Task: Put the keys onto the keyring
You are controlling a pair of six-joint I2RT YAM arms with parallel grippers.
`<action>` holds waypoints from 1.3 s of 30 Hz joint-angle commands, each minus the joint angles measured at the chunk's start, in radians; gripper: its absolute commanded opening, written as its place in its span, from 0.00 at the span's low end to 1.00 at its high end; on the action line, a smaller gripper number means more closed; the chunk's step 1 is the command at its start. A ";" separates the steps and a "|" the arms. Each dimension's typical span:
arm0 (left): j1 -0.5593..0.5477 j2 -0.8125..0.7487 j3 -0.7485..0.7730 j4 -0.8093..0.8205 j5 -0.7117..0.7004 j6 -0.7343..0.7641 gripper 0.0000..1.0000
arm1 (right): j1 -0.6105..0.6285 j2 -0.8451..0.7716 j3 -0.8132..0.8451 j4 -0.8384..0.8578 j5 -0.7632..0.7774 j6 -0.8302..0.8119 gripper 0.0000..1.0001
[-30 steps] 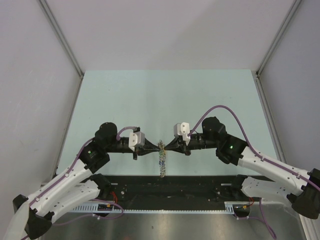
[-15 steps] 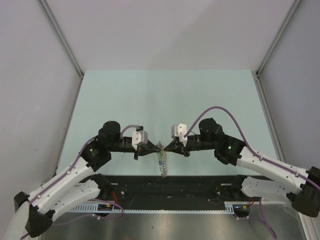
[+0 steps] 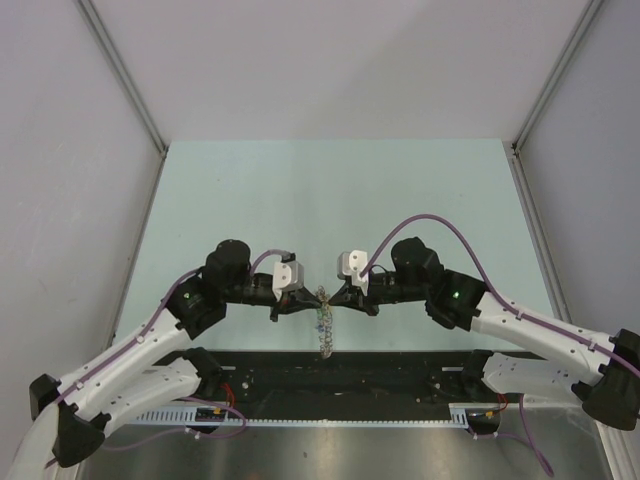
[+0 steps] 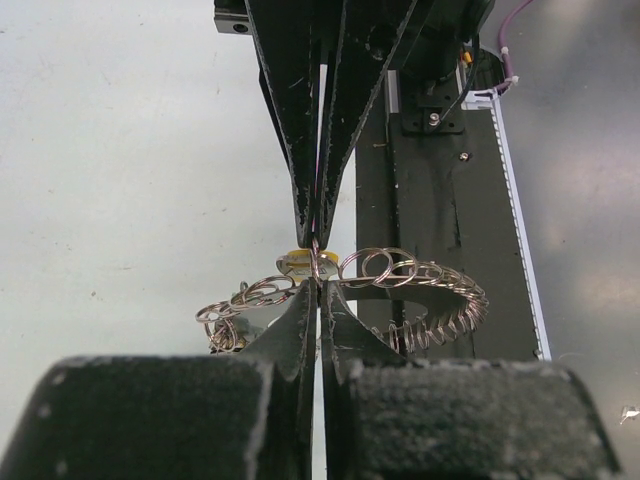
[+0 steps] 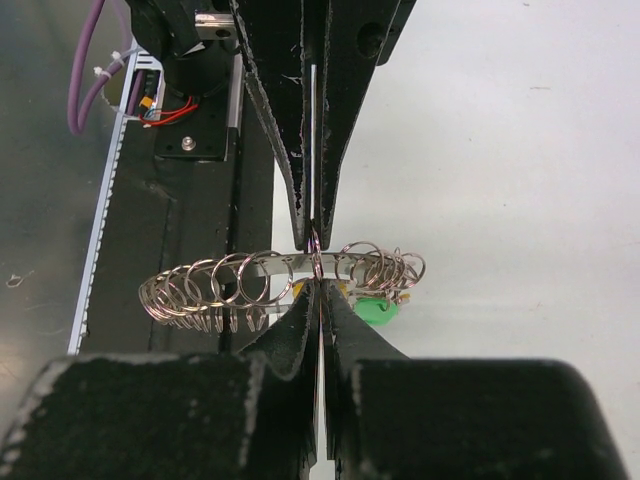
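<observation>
From the top cam, the left gripper (image 3: 304,300) and right gripper (image 3: 336,297) were nose to nose over the near part of the table (image 3: 330,190), both pinched shut on the keyring (image 3: 322,322), which hung from their tips. The left wrist cam showed both sets of jaws clamped on one little loop of the coil, with a yellow head of the keys (image 4: 297,263) tucked right behind it. The right wrist cam gave the same pinch plus a green head just beside the ring, but I couldn't tell if any key was actually threaded on, so I'd guess the real threading was still left to do.
</observation>
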 commanded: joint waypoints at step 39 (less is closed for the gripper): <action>-0.049 0.110 0.116 -0.139 0.022 0.043 0.00 | 0.028 0.086 0.183 -0.135 0.070 -0.071 0.00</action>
